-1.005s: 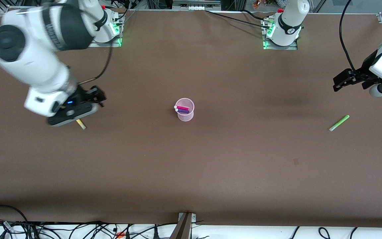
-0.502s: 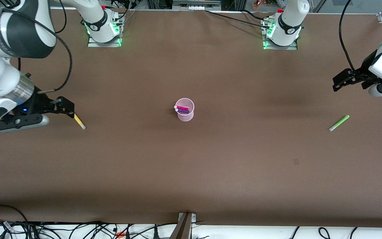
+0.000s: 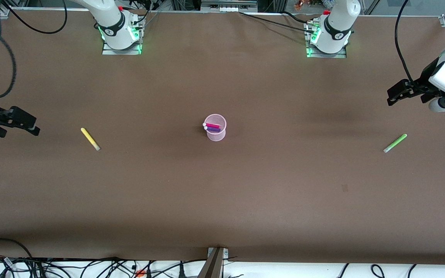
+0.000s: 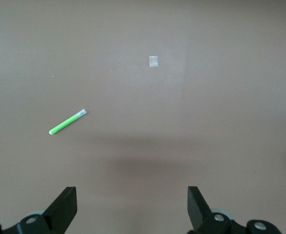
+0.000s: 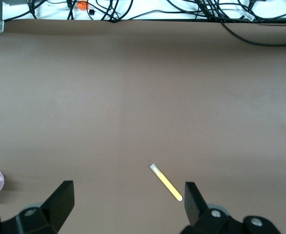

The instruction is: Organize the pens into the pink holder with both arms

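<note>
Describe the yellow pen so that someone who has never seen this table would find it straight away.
Start at the pink holder standing mid-table with two pens in it, then look along the brown table toward the right arm's end. There the yellow pen lies flat by itself, beside the open right gripper. It is the only yellow thing; the other loose pen, the green pen, lies at the left arm's end.
</note>
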Robot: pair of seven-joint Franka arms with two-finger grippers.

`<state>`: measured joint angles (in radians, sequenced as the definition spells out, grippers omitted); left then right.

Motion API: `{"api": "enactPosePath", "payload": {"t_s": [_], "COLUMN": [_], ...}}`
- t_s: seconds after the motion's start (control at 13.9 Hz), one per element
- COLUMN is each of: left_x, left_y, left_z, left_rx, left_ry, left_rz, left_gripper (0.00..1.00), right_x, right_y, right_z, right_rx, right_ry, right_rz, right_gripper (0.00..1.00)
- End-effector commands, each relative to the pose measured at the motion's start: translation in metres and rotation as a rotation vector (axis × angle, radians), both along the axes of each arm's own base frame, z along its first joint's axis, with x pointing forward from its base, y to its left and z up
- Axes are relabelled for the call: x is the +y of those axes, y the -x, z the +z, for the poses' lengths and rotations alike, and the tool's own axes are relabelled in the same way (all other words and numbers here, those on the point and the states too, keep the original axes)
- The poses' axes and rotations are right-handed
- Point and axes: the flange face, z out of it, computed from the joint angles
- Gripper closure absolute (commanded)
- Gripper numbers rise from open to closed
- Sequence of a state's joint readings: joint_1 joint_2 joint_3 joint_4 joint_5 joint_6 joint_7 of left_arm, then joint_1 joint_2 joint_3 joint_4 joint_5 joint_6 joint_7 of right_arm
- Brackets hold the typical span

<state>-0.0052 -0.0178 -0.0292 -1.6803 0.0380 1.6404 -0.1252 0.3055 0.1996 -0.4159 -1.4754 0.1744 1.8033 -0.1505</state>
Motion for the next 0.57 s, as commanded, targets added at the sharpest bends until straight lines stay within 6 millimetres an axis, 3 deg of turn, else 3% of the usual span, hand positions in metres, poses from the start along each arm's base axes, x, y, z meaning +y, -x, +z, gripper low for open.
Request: {"api": "enactPosePath", "payload": {"t_s": [0.0, 0.07, 0.29, 0.5], "left_x": [0.000, 0.000, 0.002, 0.003], "left_y": [0.000, 0.000, 0.001, 0.000], "left_z": [0.006, 0.006, 0.006, 0.007], "left_rx": [0.012, 0.012, 0.018, 0.015], "left_ry": [-0.017, -0.017, -0.017, -0.018], "left_rz": [-0.025, -0.026, -0.023, -0.020], "left_gripper": [0.00, 0.00, 0.00, 0.00], "right_x": [-0.015, -0.019, -0.022, -0.013], "right_y": [0.021, 0.031, 0.063, 0.079], "right_z": [0.021, 0.022, 0.051, 0.072], "right_rx": [0.036, 0.090, 0.131, 0.116], "right_ry": [0.029, 0.038, 0.031, 0.087], "right_rz": [-0.078, -0.120, -0.125, -0.061], "right_gripper": [0.00, 0.00, 0.00, 0.00]}}
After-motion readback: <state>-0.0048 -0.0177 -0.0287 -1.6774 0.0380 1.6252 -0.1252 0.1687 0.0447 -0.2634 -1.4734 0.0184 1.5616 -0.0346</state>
